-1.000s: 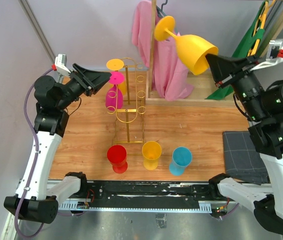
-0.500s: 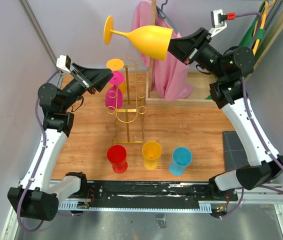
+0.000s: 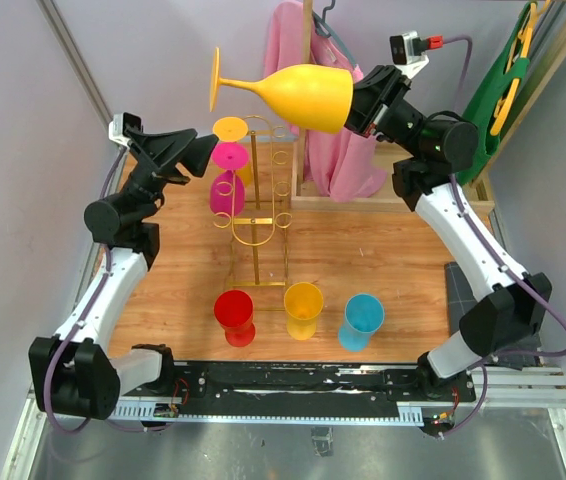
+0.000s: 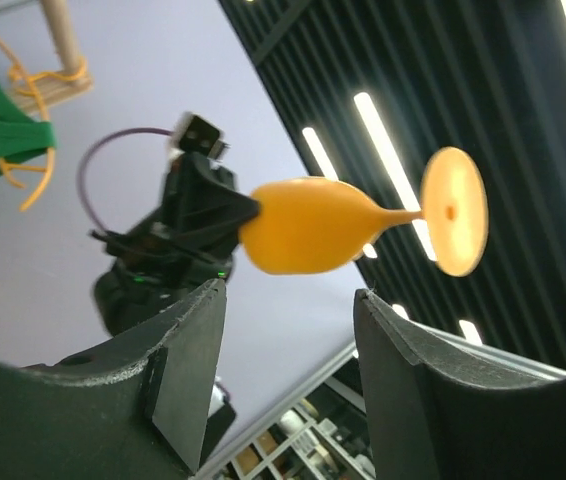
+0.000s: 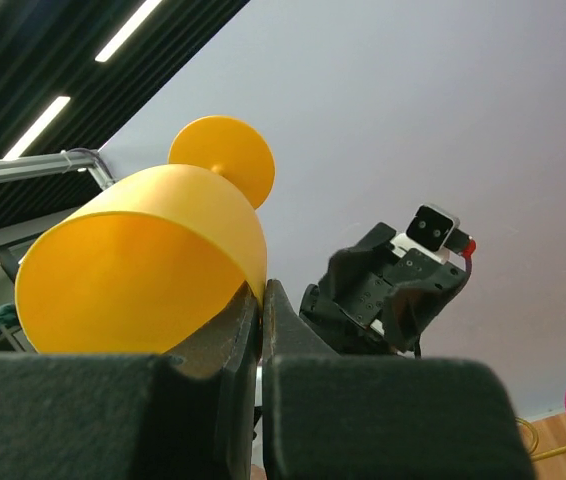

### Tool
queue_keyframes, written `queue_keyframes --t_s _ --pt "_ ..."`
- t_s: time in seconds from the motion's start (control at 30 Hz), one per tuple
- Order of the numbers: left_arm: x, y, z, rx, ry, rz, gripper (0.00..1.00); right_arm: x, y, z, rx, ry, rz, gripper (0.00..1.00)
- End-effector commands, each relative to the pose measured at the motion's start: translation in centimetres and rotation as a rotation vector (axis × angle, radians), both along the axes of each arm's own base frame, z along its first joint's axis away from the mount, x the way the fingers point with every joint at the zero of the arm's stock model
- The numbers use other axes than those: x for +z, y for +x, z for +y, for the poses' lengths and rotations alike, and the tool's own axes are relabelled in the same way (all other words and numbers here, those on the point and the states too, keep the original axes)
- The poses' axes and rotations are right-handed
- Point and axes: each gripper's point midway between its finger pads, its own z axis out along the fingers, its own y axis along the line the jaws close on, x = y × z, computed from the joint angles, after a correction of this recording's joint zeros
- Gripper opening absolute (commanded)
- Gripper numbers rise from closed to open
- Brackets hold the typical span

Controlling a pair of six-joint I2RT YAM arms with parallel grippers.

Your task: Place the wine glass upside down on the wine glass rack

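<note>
Plainly the yellow plastic wine glass [image 3: 303, 95] is not on the rack yet. It lies on its side in the air, high above the far part of the table, with its round foot to the robot's left and its mouth toward the right gripper [image 3: 356, 100]. That gripper's fingers [image 5: 248, 335] are pressed together on the rim wall of the bowl; the right wrist view suggests one is inside and one outside.

Below and a little nearer stands the tall gold-coloured wire rack [image 3: 255, 215] with its central post and ring loops. A pink wine glass [image 3: 228, 190] already hangs upside down on its left side, and a yellow disc-shaped foot [image 3: 230, 128] shows just above that. The left gripper [image 3: 201, 152] hovers near these, its jaws spread and empty.

To do this step well, I judge the wrist should roll until the foot points straight up and the mouth down, well above the wire. Then the stem should be lined up with a free loop on the right side, away from the pink glass. A rim pinch is a thin hold, so the turn and descent ought to be slow. The rack looks light and may tip if nudged.

Nearer the robot, a red glass [image 3: 233, 317], a yellow glass [image 3: 303, 308] and a blue glass [image 3: 363, 320] stand on the wooden table [image 3: 393, 260].
</note>
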Motion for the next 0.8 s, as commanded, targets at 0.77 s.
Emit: queue_keyframes --t_s 0.77 --pt "5.7 -7.6 2.8 -0.218 -0.245 -0.248 0.53 -5.5 -0.6 6.6 0.337 0.024 0.025 0.01"
